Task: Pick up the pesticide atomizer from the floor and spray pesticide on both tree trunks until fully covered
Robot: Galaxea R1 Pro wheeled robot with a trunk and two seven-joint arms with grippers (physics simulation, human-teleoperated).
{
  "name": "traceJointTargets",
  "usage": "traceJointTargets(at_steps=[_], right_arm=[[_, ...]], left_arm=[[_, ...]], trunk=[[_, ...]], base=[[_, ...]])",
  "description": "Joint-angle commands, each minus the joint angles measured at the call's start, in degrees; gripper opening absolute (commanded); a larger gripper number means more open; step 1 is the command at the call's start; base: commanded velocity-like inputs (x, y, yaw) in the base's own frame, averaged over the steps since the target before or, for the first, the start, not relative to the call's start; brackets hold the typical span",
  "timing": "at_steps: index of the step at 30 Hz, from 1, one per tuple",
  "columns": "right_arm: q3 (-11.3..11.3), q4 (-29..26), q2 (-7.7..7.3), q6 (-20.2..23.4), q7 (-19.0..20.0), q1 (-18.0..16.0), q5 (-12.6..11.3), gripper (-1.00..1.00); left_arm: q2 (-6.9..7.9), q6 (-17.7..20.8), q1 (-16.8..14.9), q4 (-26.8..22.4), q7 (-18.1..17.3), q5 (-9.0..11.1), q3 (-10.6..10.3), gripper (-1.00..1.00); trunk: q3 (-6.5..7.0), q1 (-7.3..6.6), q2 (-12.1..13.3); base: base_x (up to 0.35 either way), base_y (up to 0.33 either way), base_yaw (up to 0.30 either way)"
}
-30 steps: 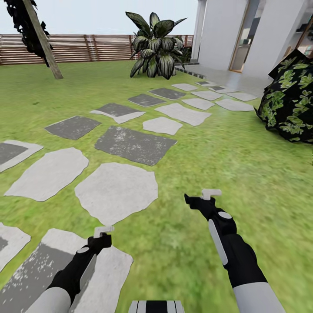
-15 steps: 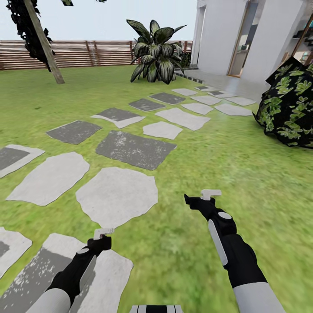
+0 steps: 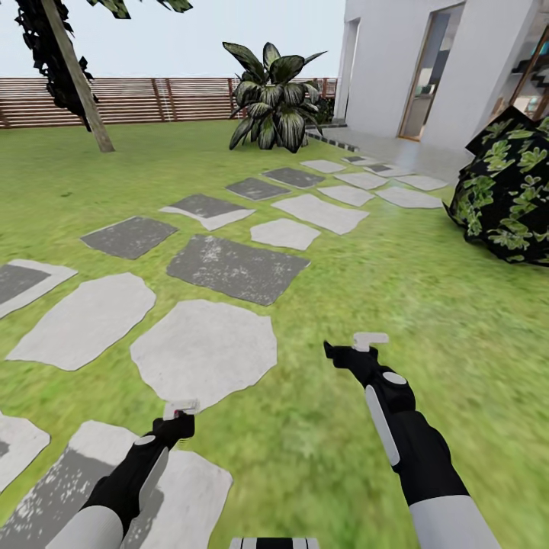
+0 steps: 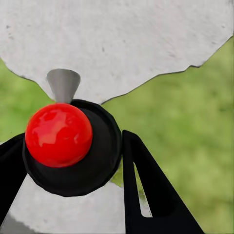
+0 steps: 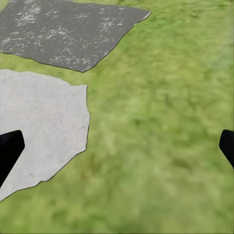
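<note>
We stood in the back garden of a home. A green lawn (image 3: pixel 427 290) spread all around us, crossed by a path of flat stepping stones (image 3: pixel 204 351), some pale and some dark grey, leading toward a white house (image 3: pixel 396 69) with a tall open doorway (image 3: pixel 425 76) and a paved strip at its foot. A brown slatted wooden fence (image 3: pixel 152 99) closed the far side. A broad-leaved plant (image 3: pixel 273 95) grew near the house corner, a dark leafy shrub (image 3: pixel 507 191) sat at the right, and a leaning tree trunk (image 3: pixel 76 76) rose by the fence.
</note>
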Motion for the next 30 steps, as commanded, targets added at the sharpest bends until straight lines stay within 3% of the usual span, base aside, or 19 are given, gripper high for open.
traceJointTargets(at_steps=[1, 25, 30], right_arm=[[0.0, 0.0, 0.0, 0.0, 0.0, 0.0, 0.0, 1.0], [-0.1, 1.4, -0.2, 0.2, -0.1, 0.2, 0.2, 1.0], [0.0, 4.1, -0.04, 0.0, -0.1, 0.2, 0.1, 1.0]], left_arm=[[0.01, 0.0, 0.0, 0.0, 0.0, 0.0, 0.0, -1.0], [0.29, 0.2, 0.1, -3.3, 0.3, -0.3, 1.0, -1.0], [0.15, 0.2, 0.1, -3.6, 0.1, -0.2, 0.9, -1.0]], trunk=[[0.0, 0.0, 0.0], [0.01, 0.0, 0.0], [0.27, 0.0, 0.0]], base=[[0.313, 0.0, 0.0], [0.332, 0.072, 0.0], [0.333, 0.106, 0.019]])
